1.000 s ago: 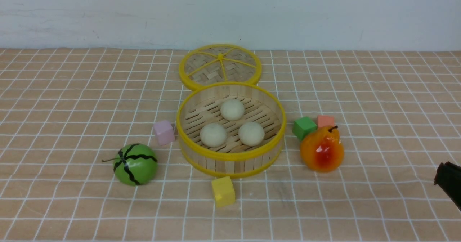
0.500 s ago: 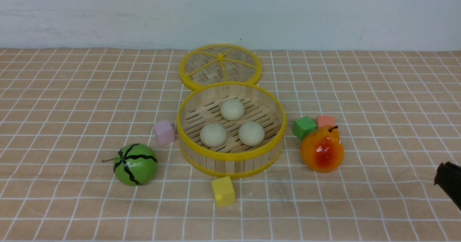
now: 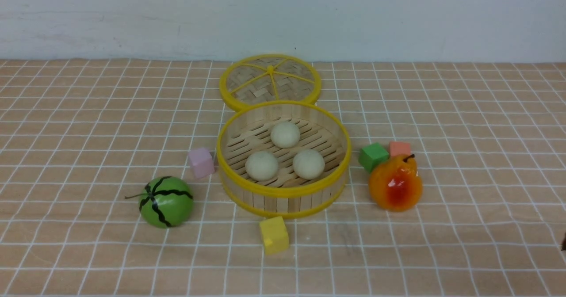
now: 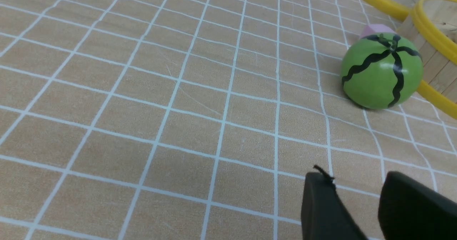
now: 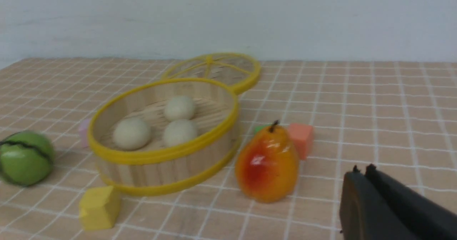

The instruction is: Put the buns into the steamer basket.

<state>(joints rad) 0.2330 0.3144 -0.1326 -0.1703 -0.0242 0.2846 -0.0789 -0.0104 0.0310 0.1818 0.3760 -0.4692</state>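
Inside steamer basket (image 3: pixel 283 193): three buns (image 3: pixel 285 134).

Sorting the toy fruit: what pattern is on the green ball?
Wavy black stripes on the green ball, clearest in the left wrist view.

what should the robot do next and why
Probably nothing more than parking both arms: all three buns already sit inside the steamer basket. The right gripper looks shut and empty, the left gripper open, holding nothing.
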